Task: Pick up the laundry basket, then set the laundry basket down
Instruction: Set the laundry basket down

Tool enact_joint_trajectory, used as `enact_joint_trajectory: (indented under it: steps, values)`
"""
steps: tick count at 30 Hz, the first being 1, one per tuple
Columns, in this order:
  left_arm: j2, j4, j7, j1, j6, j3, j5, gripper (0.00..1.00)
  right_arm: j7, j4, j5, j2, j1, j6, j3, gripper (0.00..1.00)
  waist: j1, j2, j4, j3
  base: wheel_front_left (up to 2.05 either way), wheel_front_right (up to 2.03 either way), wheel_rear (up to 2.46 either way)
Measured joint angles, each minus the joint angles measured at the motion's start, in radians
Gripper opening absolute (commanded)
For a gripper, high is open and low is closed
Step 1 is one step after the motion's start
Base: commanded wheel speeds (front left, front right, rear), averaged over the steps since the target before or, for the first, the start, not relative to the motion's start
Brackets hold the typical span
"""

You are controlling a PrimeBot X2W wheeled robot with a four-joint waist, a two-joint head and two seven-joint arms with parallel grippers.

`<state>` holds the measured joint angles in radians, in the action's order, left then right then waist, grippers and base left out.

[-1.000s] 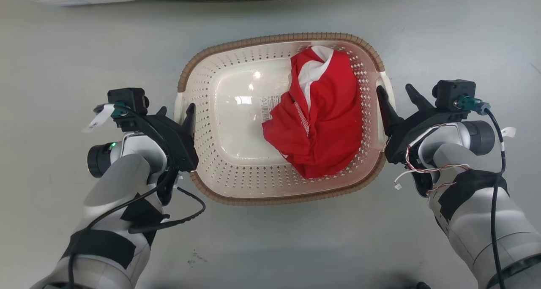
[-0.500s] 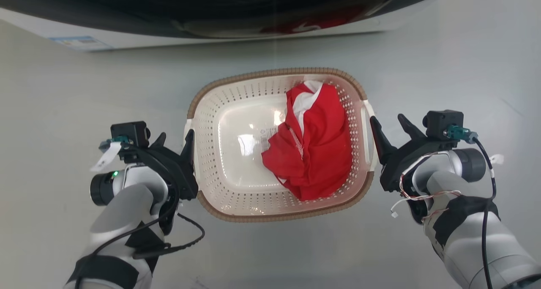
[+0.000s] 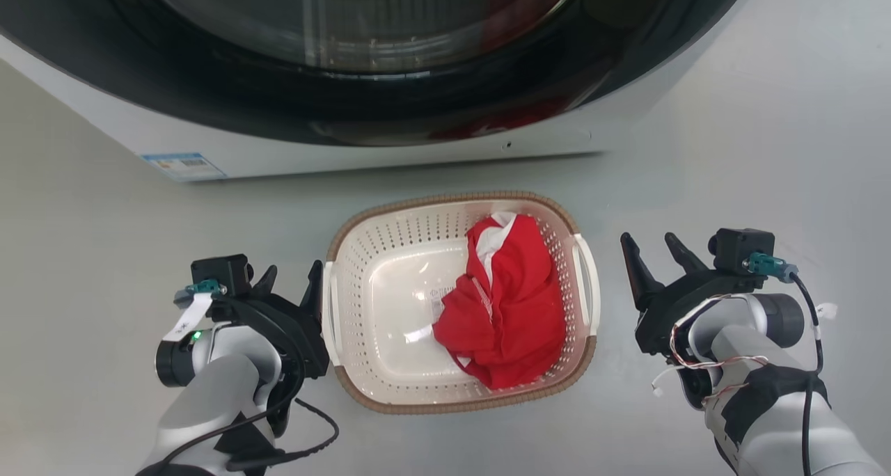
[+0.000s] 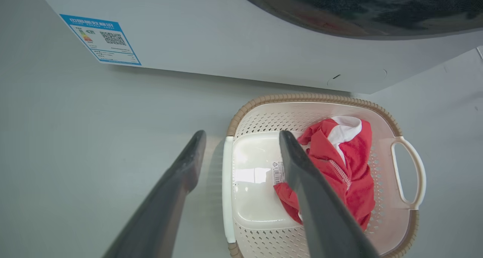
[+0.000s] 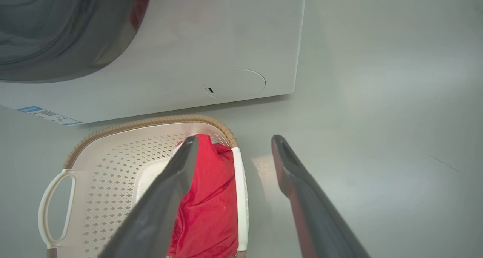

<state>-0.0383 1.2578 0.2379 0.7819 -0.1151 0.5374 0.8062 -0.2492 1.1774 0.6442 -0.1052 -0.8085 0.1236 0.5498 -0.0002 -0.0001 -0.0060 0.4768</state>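
the laundry basket [image 3: 456, 199] is sitting on the grey floor [image 3: 104, 267] just in front of the washing machine [image 3: 390, 154], with a red and white garment [image 3: 511, 316] lying in its right half. its long axis is running left to right, so its two white handles are facing the two arms. the left gripper [image 3: 292, 275] is standing spread and holding nothing, its inner finger just beside the left handle [image 3: 327, 309]. in the left wrist view that handle [image 4: 226, 190] is lying in the gap between the fingers, though whether anything is touching cannot be told. the right gripper [image 3: 647, 243] is also standing spread and holding nothing, clearly apart from the right handle [image 3: 592, 288], with bare floor showing between them. the left arm is therefore the nearer one. the basket is lying inward of each gripper: to the right of the left one and to the left of the right one. any clearing move would probably be going outward and up.

compared with a second ago, the whole head view is looking from higher up and further back. the basket is appearing smaller and much more of the machine's door is showing, which is the camera's shift. relative to the basket, the right gripper's inner finger was lying against the right handle then and is now standing off it. the left one is keeping close. the basket looks set down and released.
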Motion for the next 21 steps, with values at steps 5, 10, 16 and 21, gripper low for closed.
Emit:
enact_joint_trajectory:
  steps: [5, 10, 16, 21]
  values:
    - [0.0, -0.016, 0.008, -0.014, 0.0, 0.003, -0.01, 1.0, 0.0, -0.029, 0.005, -0.003, 0.041, 0.0, -0.02, 1.0, 0.0, -0.0001, 0.0, -0.067, 0.0, 0.0, 0.0]
    - [-0.002, -0.044, 0.012, -0.036, 0.0, 0.003, -0.017, 1.0, 0.0, -0.066, 0.007, -0.007, 0.073, 0.0, -0.035, 1.0, 0.0001, 0.0, -0.001, -0.129, 0.0, 0.0, 0.0]
    - [-0.022, -0.101, 0.012, -0.077, 0.011, -0.007, -0.027, 1.0, 0.0, -0.119, 0.005, -0.018, 0.119, 0.0, -0.053, 1.0, 0.0001, -0.0001, -0.003, -0.201, 0.0, 0.0, 0.0]
    - [-0.032, -0.172, 0.012, -0.113, 0.029, -0.016, -0.058, 1.0, 0.0, -0.173, -0.008, -0.032, 0.16, -0.001, -0.066, 1.0, 0.0001, -0.0001, -0.005, -0.259, 0.0, 0.0, 0.0]
